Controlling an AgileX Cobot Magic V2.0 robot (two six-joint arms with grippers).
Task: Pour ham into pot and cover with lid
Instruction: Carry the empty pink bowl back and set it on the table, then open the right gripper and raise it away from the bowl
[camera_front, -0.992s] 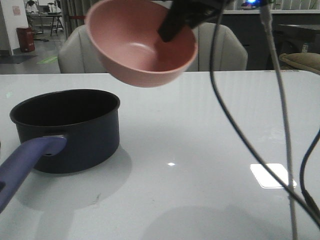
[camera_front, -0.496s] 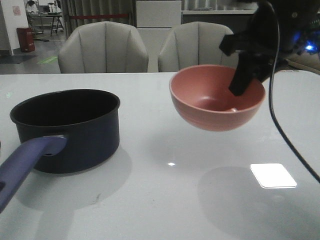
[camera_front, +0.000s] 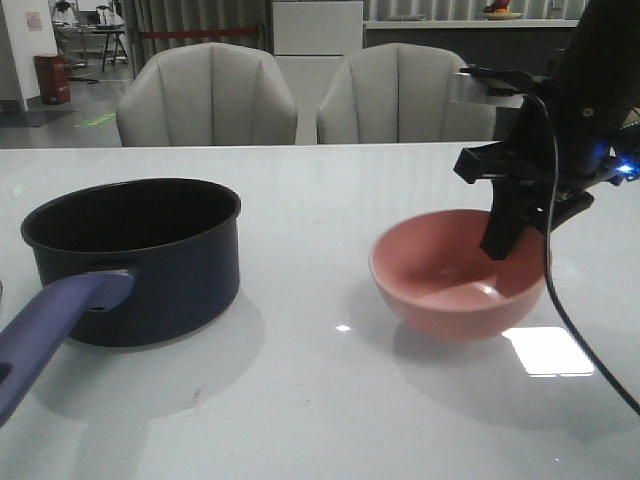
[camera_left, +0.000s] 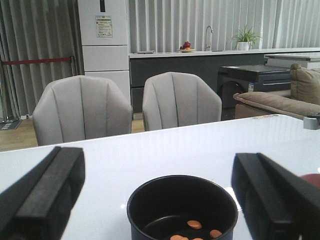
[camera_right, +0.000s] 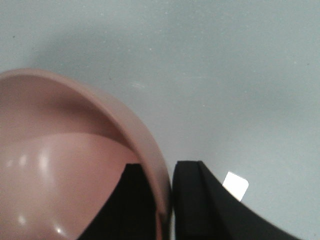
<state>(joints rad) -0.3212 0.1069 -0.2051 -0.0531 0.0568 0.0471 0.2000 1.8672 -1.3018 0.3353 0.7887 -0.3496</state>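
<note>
Right now I see the white desk (camera_front: 330, 410) carrying the pot (camera_front: 140, 260), uncovered. To the pot's right sits a pink bowl (camera_front: 455, 285), my right tool (camera_right: 167, 200) pinched on its rim. My left tool (camera_left: 157, 200) hovers spread wide over the pot, ham (camera_left: 192, 225) slices inside.

Low front camera across the table (camera_front: 300, 400); left wrist sharing the pot (camera_front: 140, 260), right wrist close overhead.
</note>
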